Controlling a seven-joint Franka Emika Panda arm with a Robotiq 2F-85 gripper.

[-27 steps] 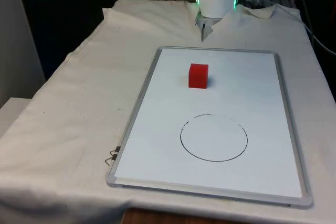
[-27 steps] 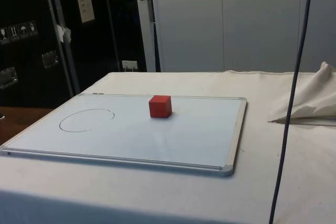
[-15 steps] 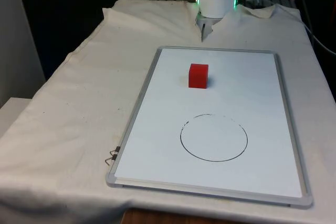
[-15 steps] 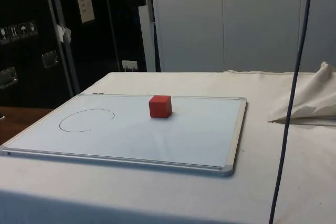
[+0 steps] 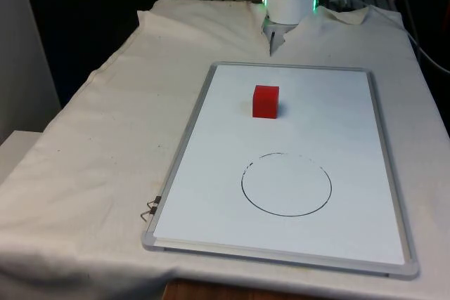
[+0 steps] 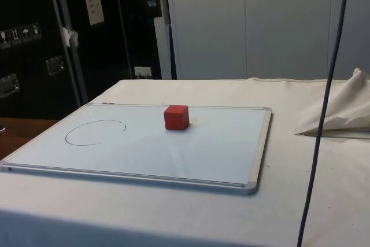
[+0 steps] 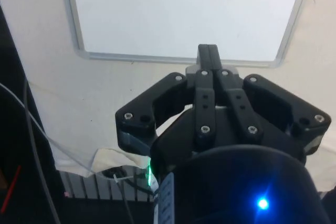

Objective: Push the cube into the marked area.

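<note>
A red cube [image 5: 266, 100] [image 6: 176, 117] rests on a white board [image 5: 337, 124] [image 6: 202, 148] in its half towards the robot. A black hand-drawn circle [image 5: 286, 183] [image 6: 95, 132] marks the board's other half, a short way from the cube. In the wrist view my gripper [image 7: 208, 50] is shut, its two fingers pressed together with nothing between them. It hangs high over the cloth, just off the board's [image 7: 184, 14] framed edge on the robot's side, well apart from the cube.
The board has a grey metal frame [image 5: 184, 147] and lies on the white cloth [image 5: 105, 145]. A small clip [image 5: 150, 209] lies at its near corner on the front view's left. A dark cable [image 6: 321, 120] hangs down in the side view.
The cube and the board have not moved. In the side view the hanging cable has swung slightly, and a dark shape at the top has shifted.
</note>
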